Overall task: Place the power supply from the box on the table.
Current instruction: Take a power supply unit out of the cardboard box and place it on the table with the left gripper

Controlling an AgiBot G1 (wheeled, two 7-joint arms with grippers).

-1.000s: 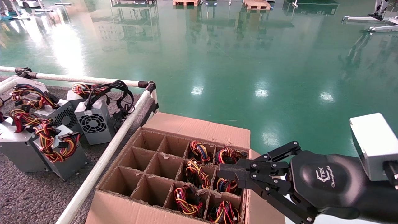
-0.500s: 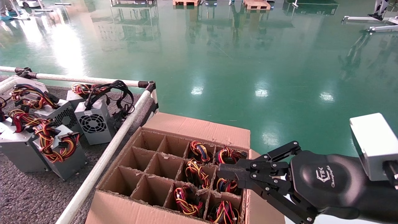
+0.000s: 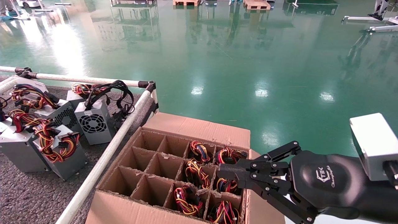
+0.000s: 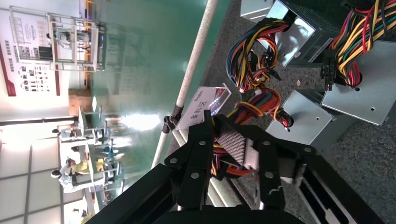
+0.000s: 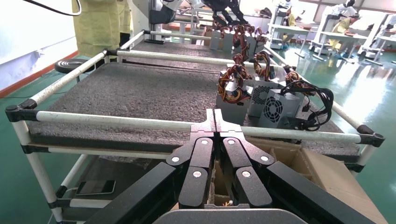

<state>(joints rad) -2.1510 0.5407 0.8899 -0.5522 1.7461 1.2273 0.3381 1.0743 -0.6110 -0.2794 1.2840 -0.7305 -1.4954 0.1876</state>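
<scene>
The brown box (image 3: 199,128) stands beside the table (image 3: 31,199); several of its cells hold a power supply with coloured wires (image 3: 196,174). My right gripper (image 3: 222,171) hovers over the box's right side, shut with nothing in it; its closed tips (image 5: 214,113) point toward the table rail. My left gripper (image 4: 211,116) is outside the head view. It hangs low over the table, its fingers closed on the red, yellow and orange wire bundle (image 4: 252,101) of a grey power supply (image 4: 306,122).
Several more grey power supplies (image 3: 93,123) with wire bundles sit on the mat at the left. White tube rails (image 3: 102,161) with black joints edge the table, running between it and the box. Glossy green floor (image 3: 248,62) lies beyond.
The grey unit and wires at the far left edge of the head view have shifted slightly. The right arm has not moved.
</scene>
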